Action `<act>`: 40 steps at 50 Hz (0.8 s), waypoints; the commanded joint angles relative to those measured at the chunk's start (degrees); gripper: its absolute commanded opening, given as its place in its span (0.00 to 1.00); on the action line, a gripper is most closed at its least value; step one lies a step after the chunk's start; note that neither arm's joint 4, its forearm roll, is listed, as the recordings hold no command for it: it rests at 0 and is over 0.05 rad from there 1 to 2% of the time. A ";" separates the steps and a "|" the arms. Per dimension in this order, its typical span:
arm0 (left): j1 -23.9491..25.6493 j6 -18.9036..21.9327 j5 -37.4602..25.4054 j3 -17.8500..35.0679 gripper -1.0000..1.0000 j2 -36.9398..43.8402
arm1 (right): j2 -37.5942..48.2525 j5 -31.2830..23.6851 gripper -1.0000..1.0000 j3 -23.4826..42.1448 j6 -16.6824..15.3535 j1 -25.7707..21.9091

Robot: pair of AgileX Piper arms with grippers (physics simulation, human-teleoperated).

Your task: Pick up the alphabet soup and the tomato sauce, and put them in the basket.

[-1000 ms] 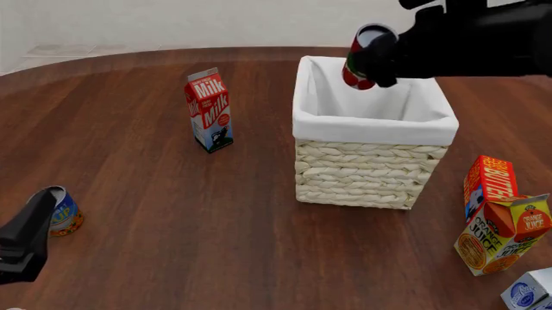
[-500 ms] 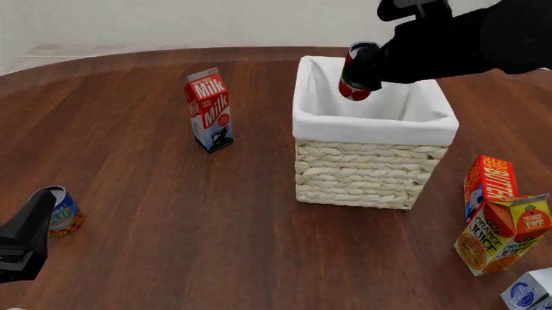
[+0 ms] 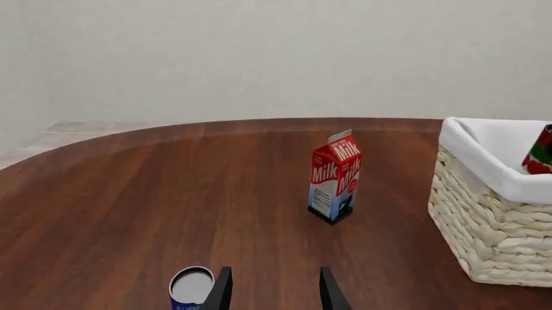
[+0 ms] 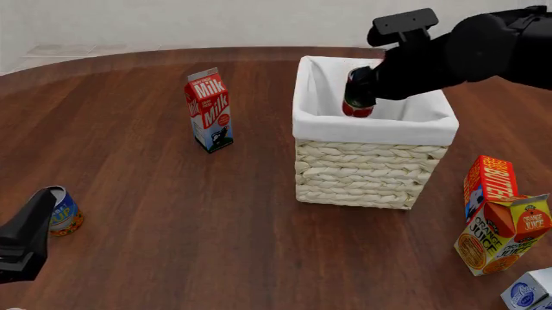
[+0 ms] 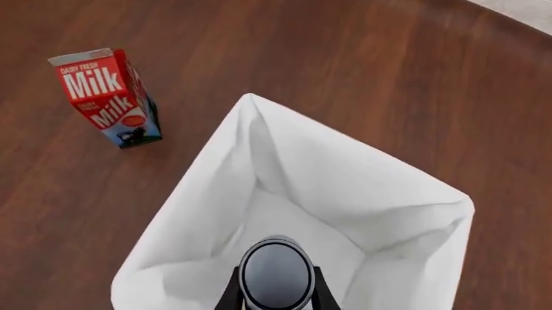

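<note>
Milk carton (image 4: 209, 110) upright on wood table (image 4: 216, 232), far-left of center. Butter box (image 4: 489, 186) at right edge, touching orange juice carton (image 4: 503, 234) in front; blue-white carton (image 4: 528, 292) at btm-right corner, partly cut off.

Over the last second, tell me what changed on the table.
The right gripper carried the tomato sauce from above the basket's far rim down into its opening, jaws still clamped on it. The left gripper, alphabet soup and milk carton stayed put.
</note>
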State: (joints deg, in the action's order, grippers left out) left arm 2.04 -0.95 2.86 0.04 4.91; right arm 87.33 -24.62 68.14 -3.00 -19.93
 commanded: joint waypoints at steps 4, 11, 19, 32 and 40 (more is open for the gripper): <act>0.04 0.05 -0.33 0.00 1.00 -0.33 | 2.37 0.76 0.00 0.20 0.95 1.71; 0.03 0.17 -0.95 0.00 1.00 -0.97 | 2.21 0.13 1.00 1.26 0.82 1.87; 0.05 0.27 -1.94 0.00 1.00 -1.98 | 1.68 0.19 1.00 1.16 1.07 1.51; 0.08 0.38 -2.70 0.00 1.00 -2.73 | 0.76 -0.49 1.00 1.80 1.28 1.12; 0.12 0.45 -2.79 0.00 1.00 -2.83 | -0.94 -1.19 1.00 2.28 1.52 0.51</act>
State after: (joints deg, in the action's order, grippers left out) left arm 2.11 -0.60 0.38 0.05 2.40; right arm 87.80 -25.13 69.84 -1.66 -18.94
